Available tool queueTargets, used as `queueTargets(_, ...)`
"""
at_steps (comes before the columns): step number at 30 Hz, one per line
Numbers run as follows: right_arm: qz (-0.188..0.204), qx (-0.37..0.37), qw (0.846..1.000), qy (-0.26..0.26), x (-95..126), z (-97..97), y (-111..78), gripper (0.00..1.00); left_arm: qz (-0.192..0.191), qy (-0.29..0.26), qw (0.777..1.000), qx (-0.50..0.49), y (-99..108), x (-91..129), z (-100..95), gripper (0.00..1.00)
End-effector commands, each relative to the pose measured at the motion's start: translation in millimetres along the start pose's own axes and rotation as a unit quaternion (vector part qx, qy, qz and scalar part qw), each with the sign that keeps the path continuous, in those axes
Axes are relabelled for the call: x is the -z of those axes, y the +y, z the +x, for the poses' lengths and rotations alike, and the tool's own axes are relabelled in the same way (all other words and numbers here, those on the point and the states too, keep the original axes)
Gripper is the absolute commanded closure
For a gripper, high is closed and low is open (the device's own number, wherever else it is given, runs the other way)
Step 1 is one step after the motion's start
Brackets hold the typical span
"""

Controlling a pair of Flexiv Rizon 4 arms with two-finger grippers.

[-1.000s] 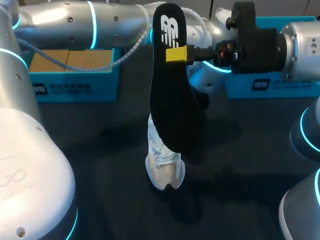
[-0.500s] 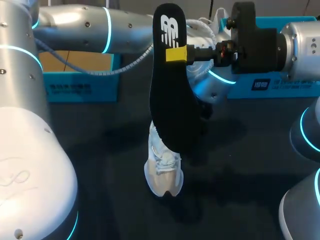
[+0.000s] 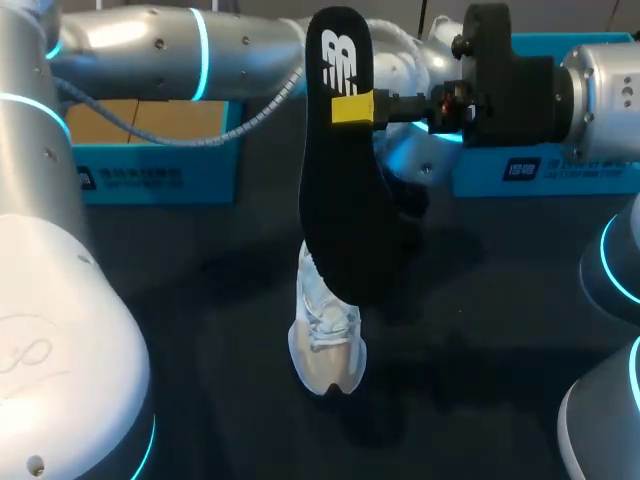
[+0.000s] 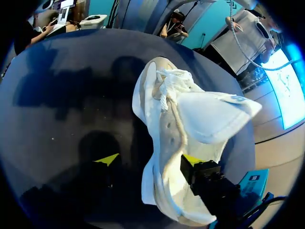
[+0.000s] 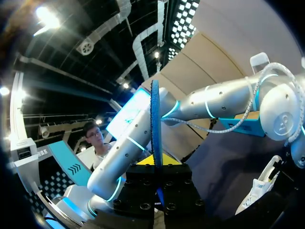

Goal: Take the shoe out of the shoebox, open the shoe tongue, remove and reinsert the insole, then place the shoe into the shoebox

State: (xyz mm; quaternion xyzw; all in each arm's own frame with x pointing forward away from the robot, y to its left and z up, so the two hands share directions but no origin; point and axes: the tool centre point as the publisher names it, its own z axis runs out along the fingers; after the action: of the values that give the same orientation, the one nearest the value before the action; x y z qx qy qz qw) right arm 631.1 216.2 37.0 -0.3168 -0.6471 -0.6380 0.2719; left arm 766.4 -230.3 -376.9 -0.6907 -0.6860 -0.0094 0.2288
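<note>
Right gripper (image 3: 352, 108) is pinching black insole (image 3: 345, 200) upright over white shoe (image 3: 325, 335); left gripper (image 4: 150, 159) is sitting at shoe's heel, opening its jaws

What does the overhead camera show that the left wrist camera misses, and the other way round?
Only the head view shows the long black foam insole, held upright in the right gripper, and a blue cardboard shoebox behind it. Only the left wrist view shows the shoe's wide white tongue folded outwards and its white laces. Both views show the white mesh sneaker on the dark table.
</note>
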Motion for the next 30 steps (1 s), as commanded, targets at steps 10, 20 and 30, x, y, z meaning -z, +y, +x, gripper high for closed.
queueTargets(10,0.0,-0.001,1.0,-0.001,-4.3,-0.8,0.7,1.0,0.005,-0.156,0.988,-0.005,-0.8,54.3,23.9,0.0)
queueTargets(20,-0.068,0.024,0.997,-0.016,17.1,0.5,10.4,1.0,0.004,-0.279,0.96,-0.023,-4.8,87.4,39.0,0.0)
queueTargets(30,-0.132,-0.025,0.99,-0.035,49.5,-23.8,28.3,1.0,-0.012,-0.387,0.921,-0.038,-12.0,112.4,62.9,0.0)
